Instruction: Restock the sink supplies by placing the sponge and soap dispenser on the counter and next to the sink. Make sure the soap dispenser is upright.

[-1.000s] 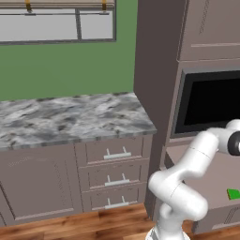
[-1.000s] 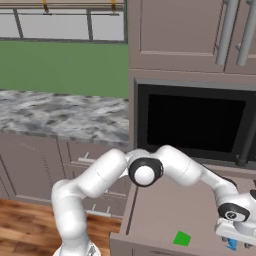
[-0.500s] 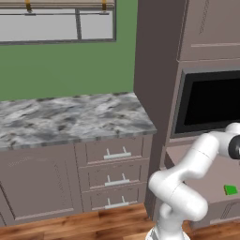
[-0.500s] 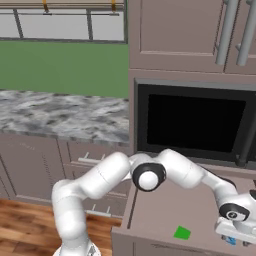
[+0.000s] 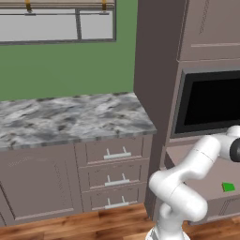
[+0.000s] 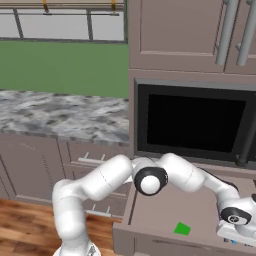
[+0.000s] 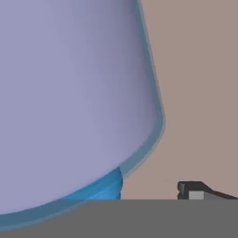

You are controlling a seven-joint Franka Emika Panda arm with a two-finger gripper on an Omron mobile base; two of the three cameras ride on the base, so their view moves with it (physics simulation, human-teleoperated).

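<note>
Your gripper (image 6: 235,236) sits low in the open drawer (image 6: 200,212), right against the soap bottle (image 7: 69,93); whether it's spread or pinching, you can't tell. The tabletop (image 5: 70,119) waits well left.

On my hand camera the rounded lavender-grey soap dispenser bottle (image 7: 74,93) has a translucent blue-tinted edge and a bright blue pump part (image 7: 104,188) below it, against a plain mauve-brown surface (image 7: 200,83). From the base cameras I see the grey-and-white marbled stone counter (image 5: 70,117) over mauve-brown cabinet fronts (image 5: 42,183) with silver handles (image 5: 117,153), a flat green wall (image 5: 65,70), a black oven window (image 6: 195,120), a small bright green square (image 6: 182,229), and reddish-brown wood flooring (image 6: 25,230).
</note>
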